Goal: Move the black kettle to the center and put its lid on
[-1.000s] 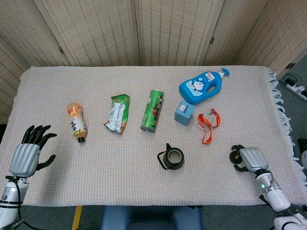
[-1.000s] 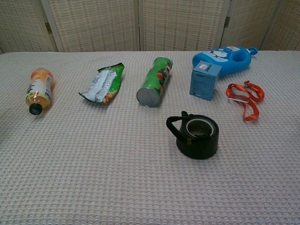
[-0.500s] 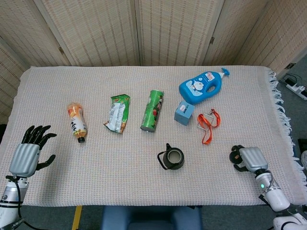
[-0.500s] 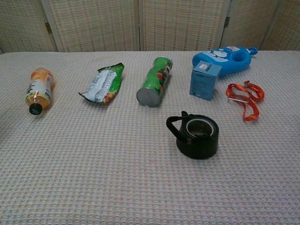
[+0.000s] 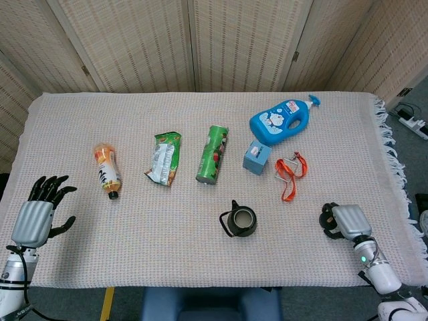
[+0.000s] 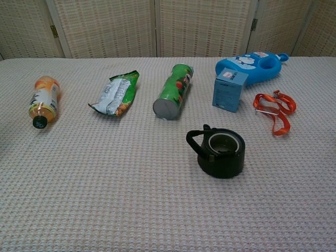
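Observation:
The black kettle stands upright near the middle of the table, a little toward the front, with its handle pointing left. In the chest view the kettle shows a pale ring around a dark centre on top, which is its open mouth with the lid off. My left hand hovers at the front left edge with its dark fingers spread, holding nothing. My right hand rests at the front right, well to the right of the kettle, fingers curled in with a round black lid in them. Neither hand shows in the chest view.
Behind the kettle lie an orange drink bottle, a snack bag, a green chip can, a small blue box, a blue detergent bottle and an orange strap. The cloth's fringed edge runs along the right.
My left hand has hardly moved. My right hand has hardly moved either. The kettle has not moved.

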You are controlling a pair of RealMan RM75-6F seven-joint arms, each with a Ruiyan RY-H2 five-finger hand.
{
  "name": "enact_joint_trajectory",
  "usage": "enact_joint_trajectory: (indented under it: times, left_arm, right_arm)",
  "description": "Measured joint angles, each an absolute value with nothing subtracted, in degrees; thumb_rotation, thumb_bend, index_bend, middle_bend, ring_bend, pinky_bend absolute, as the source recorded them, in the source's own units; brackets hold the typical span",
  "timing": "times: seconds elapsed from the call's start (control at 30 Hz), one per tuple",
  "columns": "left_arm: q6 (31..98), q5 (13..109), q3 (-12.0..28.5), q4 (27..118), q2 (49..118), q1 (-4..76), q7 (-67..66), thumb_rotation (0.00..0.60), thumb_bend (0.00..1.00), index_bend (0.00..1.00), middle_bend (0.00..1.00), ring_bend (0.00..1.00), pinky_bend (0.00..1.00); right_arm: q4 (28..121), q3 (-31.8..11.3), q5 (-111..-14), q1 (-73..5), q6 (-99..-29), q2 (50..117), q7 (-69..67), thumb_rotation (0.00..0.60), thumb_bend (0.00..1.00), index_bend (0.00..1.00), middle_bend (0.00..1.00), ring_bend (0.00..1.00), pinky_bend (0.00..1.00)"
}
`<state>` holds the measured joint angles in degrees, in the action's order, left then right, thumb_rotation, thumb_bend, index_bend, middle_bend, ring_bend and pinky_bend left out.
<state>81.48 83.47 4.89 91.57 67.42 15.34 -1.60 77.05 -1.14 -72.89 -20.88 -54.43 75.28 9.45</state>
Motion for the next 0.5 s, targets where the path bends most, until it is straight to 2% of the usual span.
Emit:
enact_joint_trajectory:
  times: [0.23,0.5]
  left_arm:
    - [81.86,83.33,5.31,91.28,67.57,15.03,-2.03,0.6,0.23,0.25,0.09,0.06,0.0]
    - [82.3,83.79,5.59,92.37,67.15,14.86,-3.04,0.6,0.23,0.25,0.09,0.06,0.0]
  right_arm:
    - [79.53,-1.33,-73.9,-20.67,-56.17,74.18,9.24,0.6,0.31,0.39,0.42,0.87,0.7]
    - [90.06,-2.53,-77.69,-22.39,-57.58,69.03,8.31,0.6,0.31,0.41,0.43,0.87,0.7]
